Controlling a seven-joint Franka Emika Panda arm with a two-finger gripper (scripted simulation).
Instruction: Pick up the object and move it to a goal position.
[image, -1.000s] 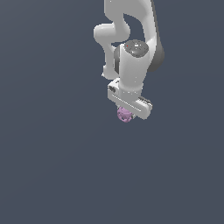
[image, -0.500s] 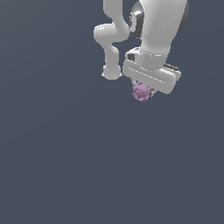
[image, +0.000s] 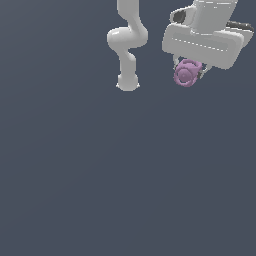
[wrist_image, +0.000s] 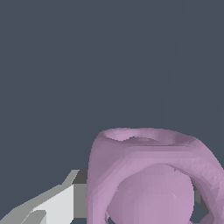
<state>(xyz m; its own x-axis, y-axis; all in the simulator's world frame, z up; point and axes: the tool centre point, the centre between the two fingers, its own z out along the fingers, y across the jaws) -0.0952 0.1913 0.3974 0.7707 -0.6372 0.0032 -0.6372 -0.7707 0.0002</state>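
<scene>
— Where is your gripper (image: 189, 75) at this moment, and what has it got?

— You have it high in the exterior view, toward that view's right, hanging under the broad white hand of the arm (image: 128, 45). Its fingers are closed in on the object (image: 186, 73), the pale purple-pink knobbly lump, which sits directly beneath the hand and between the fingers. You can see a dark fingertip (image: 202, 73) pressed to the lump's side on the exterior view's right; the other finger is mostly hidden behind the lump.

— So the lump is off the ground?

— Yes. Nothing touches it from below; only the flat grey floor (image: 100, 190) lies far under it. The ring-like bump on its face is turned toward the exterior camera.

— What does your wrist camera give you?

— The object (wrist_image: 148, 175) fills much of that picture, close to the lens: a rounded band arching over a smooth bulge. One white finger (wrist_image: 57, 203) with a grey pad lies right against the lump's flank. The opposite finger is nearly covered; only a dark sliver shows past the lump's far edge.

— How wide is the grasp?

— Fairly wide. The lump is far slimmer than the white hand above it, but the fingers stand well apart around it.
</scene>
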